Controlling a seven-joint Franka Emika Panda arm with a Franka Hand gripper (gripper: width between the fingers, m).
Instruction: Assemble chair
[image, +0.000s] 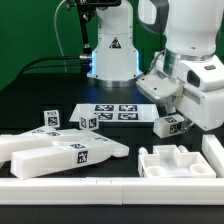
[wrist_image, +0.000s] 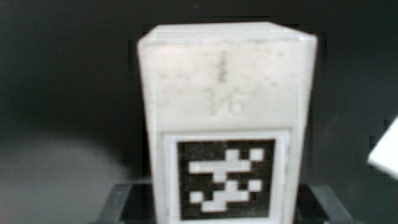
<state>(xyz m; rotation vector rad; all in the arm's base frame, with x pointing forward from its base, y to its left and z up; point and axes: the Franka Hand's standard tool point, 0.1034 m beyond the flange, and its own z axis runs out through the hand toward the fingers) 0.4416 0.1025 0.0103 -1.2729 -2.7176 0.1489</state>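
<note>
The gripper (image: 172, 118) is clamped on a small tagged block (wrist_image: 222, 110). Its jaws press the tagged end, and most of the block juts out beyond them. The pair sits just off the marker board (image: 112, 110), on the side toward the exterior view's right. Whether the block is clear of the table cannot be told. Because the hold is near one end, the likeliest trouble is the block pivoting or slipping in the jaws if its free end bumps anything, so that it reaches its seat skewed. The slotted panel (image: 180, 160) lies nearer the camera than the marker board and to its right, close under the gripper. A low sweep could clip its raised rim and shove it out of place. Two loose blocks (image: 52, 118) rest just to the board's left, and the long legs (image: 60, 155) lie left of it and nearer the camera. Both are well apart from the arm and seem at little risk.
</note>
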